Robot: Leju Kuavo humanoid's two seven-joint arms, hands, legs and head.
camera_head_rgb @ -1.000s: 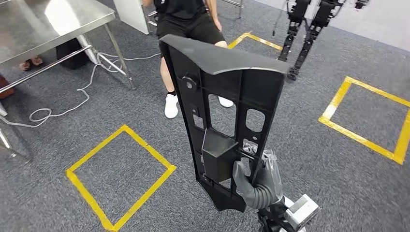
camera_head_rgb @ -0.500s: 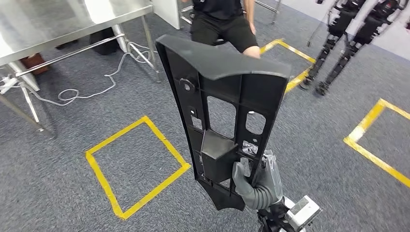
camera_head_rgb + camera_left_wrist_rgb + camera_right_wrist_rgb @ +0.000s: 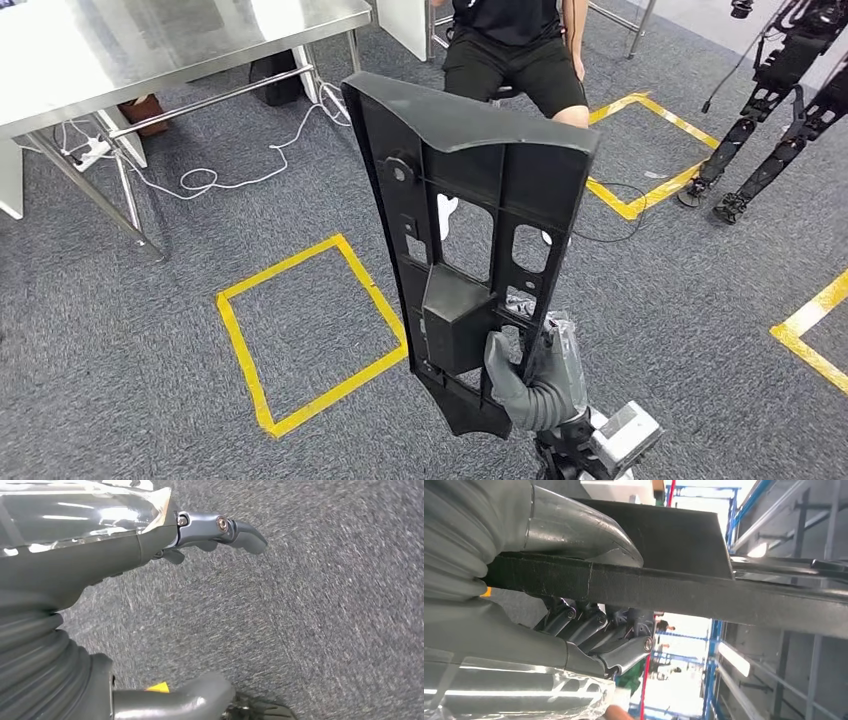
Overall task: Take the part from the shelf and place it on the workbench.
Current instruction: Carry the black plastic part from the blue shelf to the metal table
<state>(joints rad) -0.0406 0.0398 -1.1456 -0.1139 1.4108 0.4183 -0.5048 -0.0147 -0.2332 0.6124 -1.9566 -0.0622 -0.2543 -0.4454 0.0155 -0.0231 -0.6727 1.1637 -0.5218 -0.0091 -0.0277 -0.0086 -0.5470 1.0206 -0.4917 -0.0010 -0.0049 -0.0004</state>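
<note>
A long black plastic part with ribs and cut-outs stands upright in the middle of the head view. My right hand grips it near its lower end. Seen from the right wrist, the thumb presses one face of the part's edge and the dark fingers wrap the other. The steel workbench is at the far left, well away from the part. My left hand hangs over grey carpet with its fingers stretched out, holding nothing.
A person in black sits behind the part. A yellow taped square marks the carpet left of the part, with more yellow tape to the right. A white cable lies by the workbench legs. Another robot's legs stand at the far right.
The camera has turned: workbench, yellow square and person slid rightward in the picture. The part and my right hand keep the same place in view, the grip unchanged.
</note>
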